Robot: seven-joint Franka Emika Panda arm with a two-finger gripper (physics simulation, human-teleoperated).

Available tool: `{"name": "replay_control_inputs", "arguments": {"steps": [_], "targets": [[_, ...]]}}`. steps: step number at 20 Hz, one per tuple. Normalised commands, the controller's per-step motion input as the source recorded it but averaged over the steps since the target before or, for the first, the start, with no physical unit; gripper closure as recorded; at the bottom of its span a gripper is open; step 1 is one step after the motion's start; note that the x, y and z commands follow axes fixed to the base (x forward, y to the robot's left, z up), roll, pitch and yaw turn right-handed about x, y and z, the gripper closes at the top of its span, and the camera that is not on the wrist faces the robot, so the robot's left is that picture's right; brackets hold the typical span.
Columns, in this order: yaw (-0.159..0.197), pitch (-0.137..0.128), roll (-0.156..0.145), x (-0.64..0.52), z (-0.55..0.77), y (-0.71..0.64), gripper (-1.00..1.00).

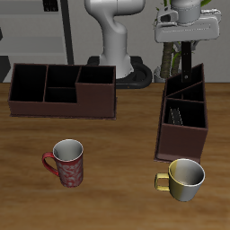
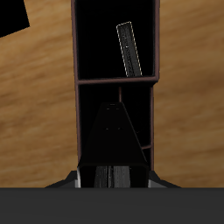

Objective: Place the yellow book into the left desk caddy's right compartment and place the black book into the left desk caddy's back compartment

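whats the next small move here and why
Probably lower a little more, then open. The gripper holds the black book tilted over the caddy's back compartment, its lower end about at the rim. The yellow book already lies in the large compartment.

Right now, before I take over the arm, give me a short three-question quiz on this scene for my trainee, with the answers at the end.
1. True or false: the yellow book lies on the table outside the right desk caddy.
2. Multiple choice: what does the gripper hold over the caddy's far end? A, a plate. B, the black book. C, a bowl.
3. Fill in: the number of mugs standing near the table's front edge is ____.

Key
1. False: it leans inside a compartment of that caddy.
2. B.
3. Two: the red mug and the yellow mug.
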Motion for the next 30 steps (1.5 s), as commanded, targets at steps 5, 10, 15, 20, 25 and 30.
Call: {"name": "replay_control_inputs", "arguments": {"steps": [5, 10, 15, 20, 25, 30], "targets": [[0.015, -0.012, 0.03, 0.02, -0.03, 0.2, 1.0], [-0.011, 0.019, -0.004, 0.15, -0.11, 0.08, 1.0], [0.02, 0.004, -0.008, 0.08, -0.12, 0.01, 1.0], [0.002, 0.035, -0.003, 0.13, -0.22, 0.03, 1.0], [0.008, 0.033, -0.001, 0.04, -0.19, 0.01, 1.0], [0.04, 0.035, -0.013, -0.02, -0.27, 0.15, 1.0]]}}
